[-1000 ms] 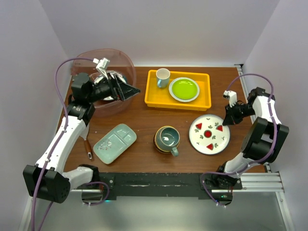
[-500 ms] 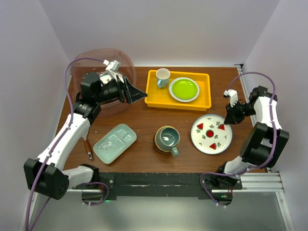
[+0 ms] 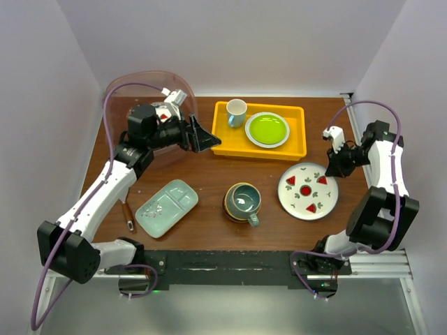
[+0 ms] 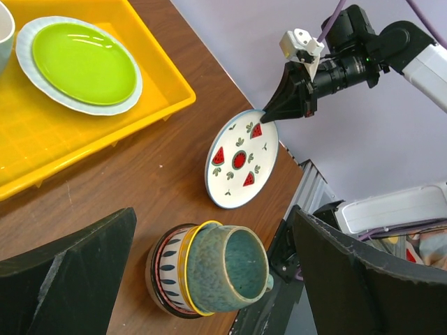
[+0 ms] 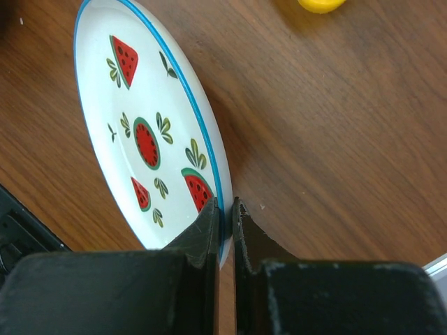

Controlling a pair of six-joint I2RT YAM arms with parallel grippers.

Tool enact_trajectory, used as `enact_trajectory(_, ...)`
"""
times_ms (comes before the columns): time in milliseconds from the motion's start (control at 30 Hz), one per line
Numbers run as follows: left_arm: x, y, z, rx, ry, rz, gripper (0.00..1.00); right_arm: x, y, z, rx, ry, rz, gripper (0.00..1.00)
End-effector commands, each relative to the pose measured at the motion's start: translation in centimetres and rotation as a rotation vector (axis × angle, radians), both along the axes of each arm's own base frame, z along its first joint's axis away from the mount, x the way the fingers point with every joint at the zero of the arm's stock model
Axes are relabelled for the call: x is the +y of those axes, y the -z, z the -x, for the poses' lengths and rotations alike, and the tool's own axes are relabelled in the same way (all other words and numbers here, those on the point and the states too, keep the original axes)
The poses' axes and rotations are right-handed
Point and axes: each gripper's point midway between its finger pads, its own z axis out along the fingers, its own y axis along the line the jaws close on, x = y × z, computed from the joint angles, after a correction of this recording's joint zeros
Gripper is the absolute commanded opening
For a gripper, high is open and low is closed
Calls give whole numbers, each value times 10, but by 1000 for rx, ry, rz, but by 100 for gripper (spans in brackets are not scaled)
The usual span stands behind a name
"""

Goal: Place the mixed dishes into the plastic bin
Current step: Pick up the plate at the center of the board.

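Since a second ago, the left gripper [image 3: 207, 134] has swung off the plastic bin [image 3: 140, 80] and now hangs over the table [image 3: 209, 174] beside the near left corner of the yellow tray [image 3: 227, 144]. Over the same second, the white watermelon plate [image 3: 309, 192] has shifted slightly upward.

We find the left gripper's fingers [image 4: 77, 272] spread wide with nothing between them. The right gripper [image 5: 225, 206] is pinched narrow on the blue rim of the watermelon plate. That plate is on the right of the table, well apart from the bin, which sits in the far left corner.

We note the teal mug [image 3: 244, 200] sitting in a striped bowl [image 4: 166, 269] near the table's middle. The pale green divided tray [image 3: 166, 207] lies to its left. Neither is touched.

The yellow tray holds a lime-green plate [image 3: 267, 128] and a small white cup [image 3: 236, 112].
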Motion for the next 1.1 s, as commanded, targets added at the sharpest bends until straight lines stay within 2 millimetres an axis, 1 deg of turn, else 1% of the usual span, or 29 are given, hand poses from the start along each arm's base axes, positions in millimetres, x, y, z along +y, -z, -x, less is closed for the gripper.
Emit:
enact_trajectory(0, -7, -17, -4, -81, 8, -13, 100, 18, -34, -6, -98, -43, -33, 0)
enact_trajectory(333, -18, -11, -1, -96, 31, -37, 100, 41, -48, -9, -147, -102, -10, 0)
enact_trajectory(567, -24, -6, 0, -103, 40, -46, 100, 47, -63, -12, -189, -114, -5, 0)
enact_trajectory(700, -31, -4, 1, -104, 52, -45, 100, 49, -71, -13, -218, -125, -2, 0)
enact_trajectory(933, -41, 3, 1, -106, 61, -60, 100, 53, -82, -11, -254, -146, -2, 0)
enact_trajectory(1067, -45, 3, 0, -115, 52, -62, 100, 55, -87, -10, -271, -154, 0, 0)
